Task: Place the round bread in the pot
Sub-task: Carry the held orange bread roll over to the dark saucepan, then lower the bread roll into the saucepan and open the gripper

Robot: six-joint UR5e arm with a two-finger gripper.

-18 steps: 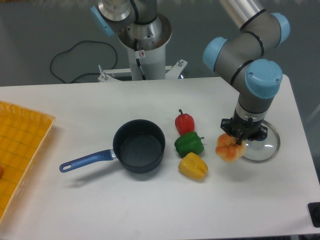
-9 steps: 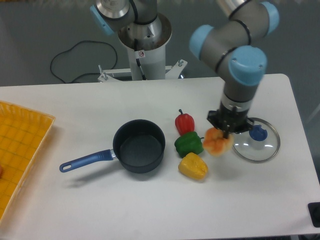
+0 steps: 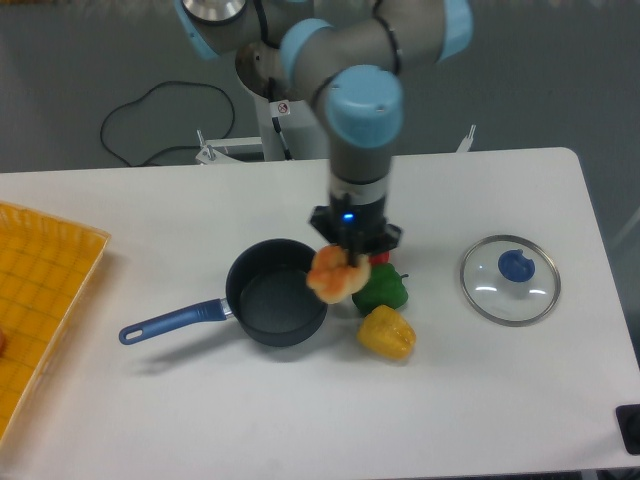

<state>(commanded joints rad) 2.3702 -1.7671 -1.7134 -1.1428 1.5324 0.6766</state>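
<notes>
In the last second the gripper [image 3: 345, 258] has carried the round bread [image 3: 334, 279] leftward from beside the glass lid [image 3: 510, 279], past the green pepper [image 3: 381, 289] and yellow pepper [image 3: 386, 333], and its jaws remain clamped on the bun. The bread now hangs in the air at the right rim of the pot [image 3: 277, 292] — not yet over the middle. Most of the transfer looks done; a little more leftward travel and a release should finish it
</notes>
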